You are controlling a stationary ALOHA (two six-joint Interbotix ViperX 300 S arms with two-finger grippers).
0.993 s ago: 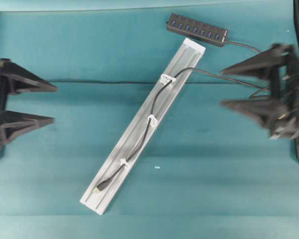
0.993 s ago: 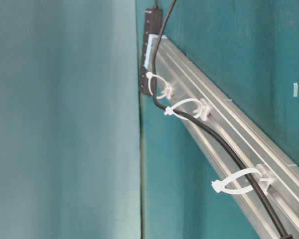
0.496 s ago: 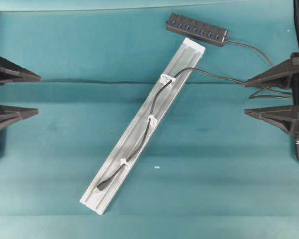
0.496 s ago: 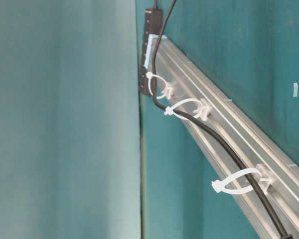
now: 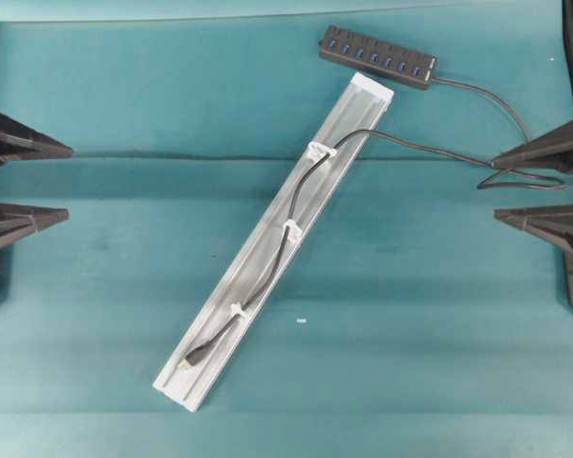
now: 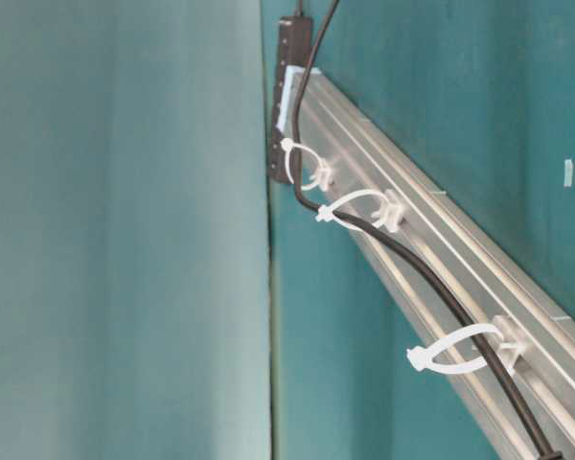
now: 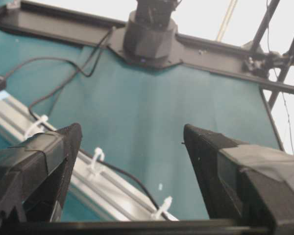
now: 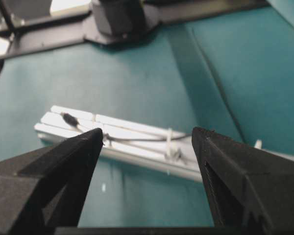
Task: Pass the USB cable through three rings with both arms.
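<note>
The thin black USB cable (image 5: 288,229) lies threaded through three small white plastic rings (image 5: 291,228) along the silvery aluminium rail (image 5: 237,286), plug toward the rail's lower-left end. Left pincer (image 5: 53,181) and right pincer (image 5: 511,186), cropped at the edges, gape empty.

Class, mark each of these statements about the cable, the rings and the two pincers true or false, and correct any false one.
1. The USB cable runs through all three rings. True.
2. The left pincer is closed on the cable. False: it is open and holds nothing, at the left edge.
3. The cable's plug lies on the rail. True.
4. The right pincer hovers over the middle ring. False: it is at the right edge, open.
5. The hub sits beyond the rail's far end. True.
</note>
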